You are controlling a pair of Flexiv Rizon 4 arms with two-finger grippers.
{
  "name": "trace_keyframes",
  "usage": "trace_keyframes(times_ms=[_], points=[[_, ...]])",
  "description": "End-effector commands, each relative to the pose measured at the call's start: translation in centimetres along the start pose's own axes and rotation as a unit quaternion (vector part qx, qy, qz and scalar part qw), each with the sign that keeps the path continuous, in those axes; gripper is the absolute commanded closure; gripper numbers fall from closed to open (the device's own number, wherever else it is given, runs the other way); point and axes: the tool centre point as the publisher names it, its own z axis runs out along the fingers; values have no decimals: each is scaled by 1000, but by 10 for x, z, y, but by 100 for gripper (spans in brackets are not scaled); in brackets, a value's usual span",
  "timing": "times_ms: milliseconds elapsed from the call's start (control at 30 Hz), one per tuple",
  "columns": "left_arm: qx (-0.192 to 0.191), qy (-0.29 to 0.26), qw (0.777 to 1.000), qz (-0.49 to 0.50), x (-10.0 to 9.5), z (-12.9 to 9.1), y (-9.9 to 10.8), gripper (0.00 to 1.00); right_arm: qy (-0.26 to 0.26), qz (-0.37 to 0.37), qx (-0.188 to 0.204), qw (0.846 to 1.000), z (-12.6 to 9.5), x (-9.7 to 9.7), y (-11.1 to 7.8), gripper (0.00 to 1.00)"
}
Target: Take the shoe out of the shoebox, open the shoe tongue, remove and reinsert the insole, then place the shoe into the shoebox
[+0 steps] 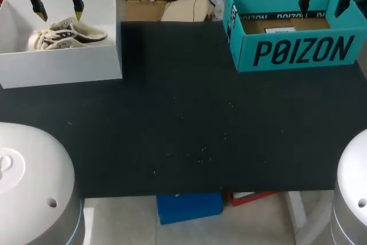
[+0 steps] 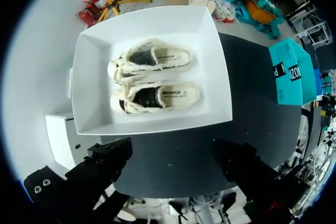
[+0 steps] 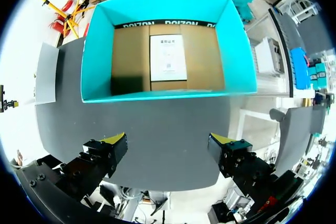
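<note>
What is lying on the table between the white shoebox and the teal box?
Nothing. In the head view, only bare black table separates the white shoebox from the teal box.

A black table [image 1: 183, 136] carrying two boxes, an open white shoebox [image 1: 63, 67] sitting at its far left corner, an open teal box [image 1: 298, 53] sitting far right, well apart.

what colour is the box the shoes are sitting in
White. The shoebox holding the shoes shows best in the left wrist view.

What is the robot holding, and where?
Nothing. Both open: left gripper over the white box of cream shoes, right gripper over the teal cardboard box.
</note>
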Motion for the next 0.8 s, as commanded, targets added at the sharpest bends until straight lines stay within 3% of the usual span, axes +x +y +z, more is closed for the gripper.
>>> trace_keyframes(times_ms=[33,433,567,633,700,733,800], points=[[0,0,1000,0,0,0,0,0,0,0,0,1000,0,0,0,0],[0,0,1000,0,0,0,0,0,0,0,0,1000,0,0,0,0],[55,-53,987,145,9,-5,-1,0,0,0,0,1000,0,0,0,0],[99,-76,958,256,10,-8,0,0,0,0,0,1000,0,0,0,0],[160,-128,897,393,7,-8,5,0,0,0,0,1000,0,0,0,0],[182,-149,849,474,2,-7,6,0,0,0,0,1000,0,0,0,0],[156,-141,791,574,-9,-8,10,0,0,0,0,1000,0,0,0,0]])
